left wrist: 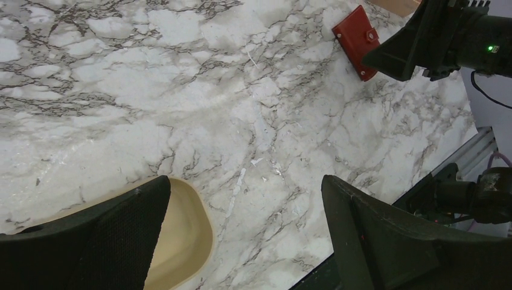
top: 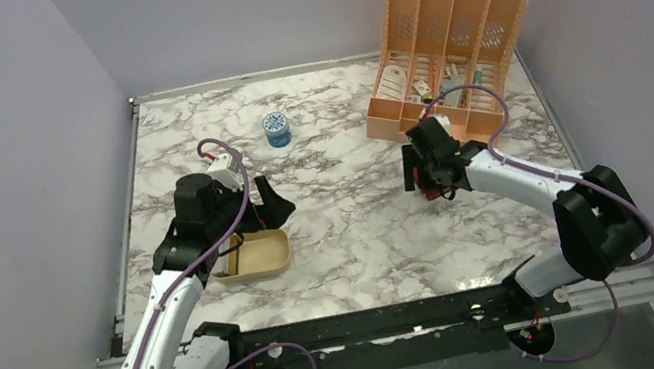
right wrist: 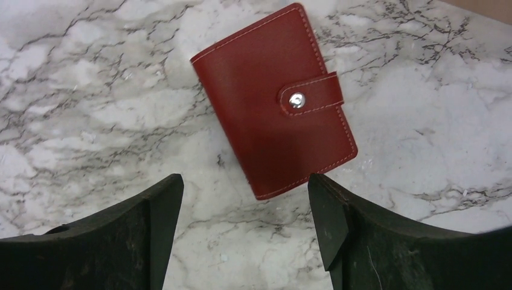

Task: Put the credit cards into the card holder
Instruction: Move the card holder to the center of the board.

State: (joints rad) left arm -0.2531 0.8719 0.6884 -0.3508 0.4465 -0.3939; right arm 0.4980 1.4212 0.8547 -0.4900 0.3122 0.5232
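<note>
- In the top view the card holder is almost wholly hidden under the right gripper; only a red sliver shows at its near edge
- The credit cards cannot be made out in any view; the left gripper covers the far end of the tan tray, and the left wrist view catches only one rounded corner of it
- The peach organizer at 1 o'clock holds small items too small to tell
- The card holder lies flat and closed on the marble table, at about 3 o'clock from the middle, its snap tab fastened
- In the right wrist view its long axis runs from 11 to 5 o'clock; the tab edge faces 2 o'clock, the spine 8 o'clock
- The right gripper's jaws stand wide and bare, with the holder at 12 o'clock of the gap, apart from both fingers
- The left gripper's jaws are spread wide over the table and the tray corner, holding nothing; the holder shows small at 1 o'clock
</note>
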